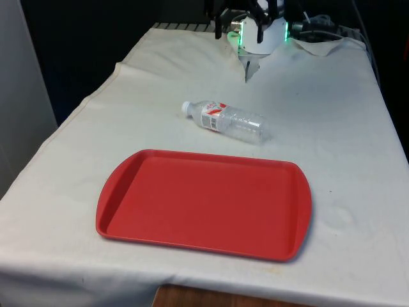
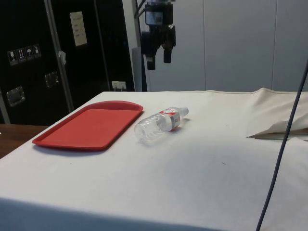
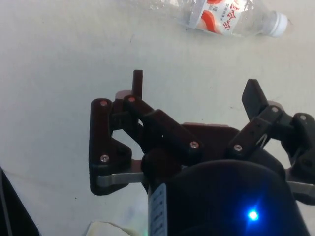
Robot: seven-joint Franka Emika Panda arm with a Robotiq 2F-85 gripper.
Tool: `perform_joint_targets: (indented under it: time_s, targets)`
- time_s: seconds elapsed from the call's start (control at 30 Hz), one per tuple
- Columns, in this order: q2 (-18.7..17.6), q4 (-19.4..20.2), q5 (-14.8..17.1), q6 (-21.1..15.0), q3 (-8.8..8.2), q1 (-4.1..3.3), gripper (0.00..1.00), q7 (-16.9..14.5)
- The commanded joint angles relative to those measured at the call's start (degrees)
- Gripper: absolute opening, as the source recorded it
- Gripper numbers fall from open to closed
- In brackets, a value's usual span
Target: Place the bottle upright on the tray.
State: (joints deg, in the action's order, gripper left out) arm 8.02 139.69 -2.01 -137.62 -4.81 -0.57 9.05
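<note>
Clear plastic bottle [image 1: 225,121] lies on its side beyond the red plastic tray [image 1: 128,167], so the black gripper [image 2: 159,57], fingers apart overhead, must first descend and grasp it

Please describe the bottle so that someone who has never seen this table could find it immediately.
Start at the red tray lying on the white cloth. Just beyond its far edge lies the bottle, on its side on the cloth, not touching the tray. It is clear plastic with a white cap and a red and white label.
</note>
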Motion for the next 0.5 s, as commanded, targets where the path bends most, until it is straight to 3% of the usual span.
perform_joint_targets:
  time_s: [0.0,0.47]
  targets:
    - [-0.23,0.17,-0.23,-0.57,-0.06,0.17,1.00,0.97]
    - [-0.69,0.11,-0.17,-0.57,-0.52,0.17,1.00,4.24]
